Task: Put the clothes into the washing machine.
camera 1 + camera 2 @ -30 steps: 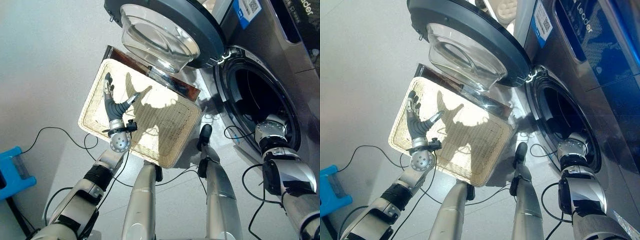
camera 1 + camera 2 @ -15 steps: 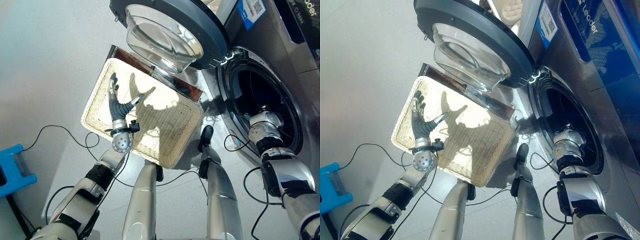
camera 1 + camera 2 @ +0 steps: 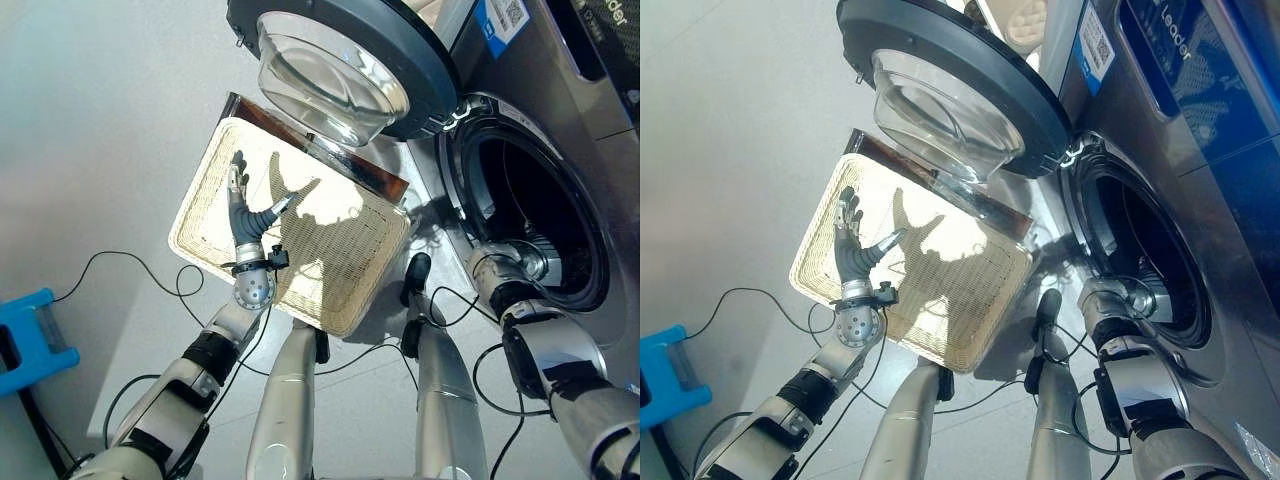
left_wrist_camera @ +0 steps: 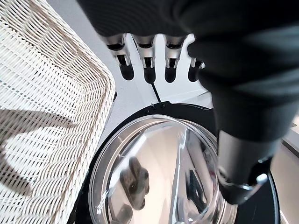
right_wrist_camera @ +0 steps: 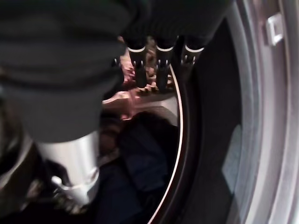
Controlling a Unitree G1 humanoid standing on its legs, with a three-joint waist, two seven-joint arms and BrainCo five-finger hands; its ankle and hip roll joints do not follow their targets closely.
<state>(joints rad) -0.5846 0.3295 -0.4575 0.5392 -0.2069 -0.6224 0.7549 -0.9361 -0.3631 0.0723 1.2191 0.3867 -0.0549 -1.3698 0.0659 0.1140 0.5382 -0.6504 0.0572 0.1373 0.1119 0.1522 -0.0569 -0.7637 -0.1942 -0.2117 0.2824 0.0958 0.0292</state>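
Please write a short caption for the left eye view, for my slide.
Left hand open over the wicker basket; washing machine door open.

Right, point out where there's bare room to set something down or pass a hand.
The cream wicker basket is bare inside, the left hand open above it. Grey floor beside the basket is free. The grey washing machine's drum opening is crowded: the right hand is at its rim, dark blue clothes inside.
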